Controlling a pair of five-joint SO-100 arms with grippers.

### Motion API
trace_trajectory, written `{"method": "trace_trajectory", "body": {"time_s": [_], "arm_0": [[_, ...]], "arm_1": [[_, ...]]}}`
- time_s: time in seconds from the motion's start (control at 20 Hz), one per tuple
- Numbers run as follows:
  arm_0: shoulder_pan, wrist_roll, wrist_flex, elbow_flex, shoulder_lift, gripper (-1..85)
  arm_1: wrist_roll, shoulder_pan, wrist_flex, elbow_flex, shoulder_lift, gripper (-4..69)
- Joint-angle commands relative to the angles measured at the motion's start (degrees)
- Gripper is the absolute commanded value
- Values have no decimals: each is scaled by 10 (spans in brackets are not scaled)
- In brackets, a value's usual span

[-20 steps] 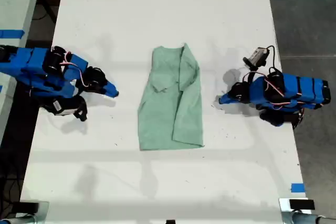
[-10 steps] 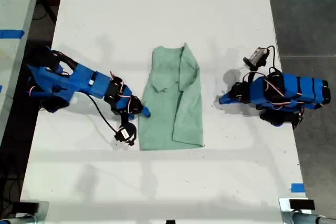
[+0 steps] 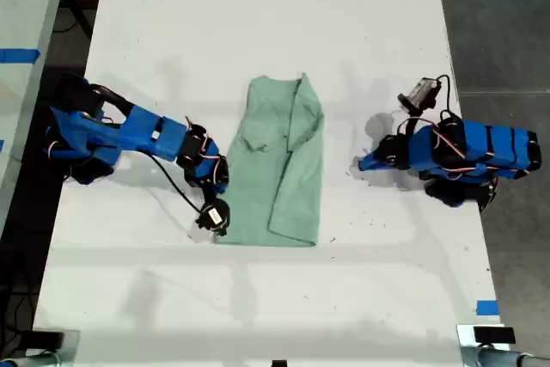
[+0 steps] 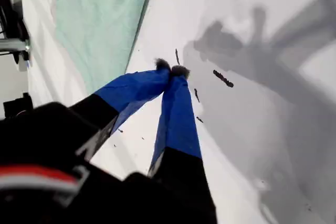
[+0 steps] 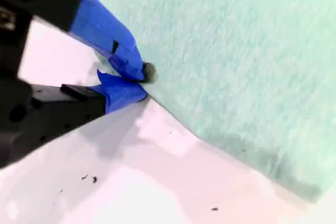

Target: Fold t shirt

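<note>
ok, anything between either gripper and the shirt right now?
Nothing visible. My second gripper is already at the t shirt edge on the exterior view's left, jaws closed on the hem. My first gripper sits shut over bare table, only open surface between it and the shirt.

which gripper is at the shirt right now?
My second gripper, shut on the t shirt edge; my first gripper sits shut on bare table, apart from it.

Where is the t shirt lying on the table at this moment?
The t shirt lies near the middle of the white table in the exterior view, between the two arms; my second gripper touches its edge on that view's left.
</note>
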Motion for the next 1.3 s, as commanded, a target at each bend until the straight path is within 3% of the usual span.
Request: {"method": "trace_trajectory", "body": {"time_s": [0.0,0.1,0.2,0.6,0.75,0.8,0.9,0.95,1.1,1.25], "arm_0": [[5,16,68,-132,40,-1],[-3,69,108,-275,-15,-1],[-17,122,107,-390,-77,-1],[-62,229,-73,-439,-168,-1],[-69,241,-90,-442,-181,172],[-73,250,-84,-442,-171,170],[-90,253,-34,-438,-120,0],[-99,264,-1,-432,-76,0],[-134,284,62,-301,142,0],[-157,287,-45,63,456,0]], "arm_1": [[-4,-2,3,27,7,12],[-4,-1,3,27,7,12],[-4,-1,3,27,7,12],[-6,-1,3,27,7,12],[-7,-1,3,26,7,12],[-7,-1,3,26,7,12],[-8,-1,3,26,7,12],[-8,-1,3,26,7,12],[-8,-2,3,26,7,12],[-9,-2,3,26,7,12]]}}
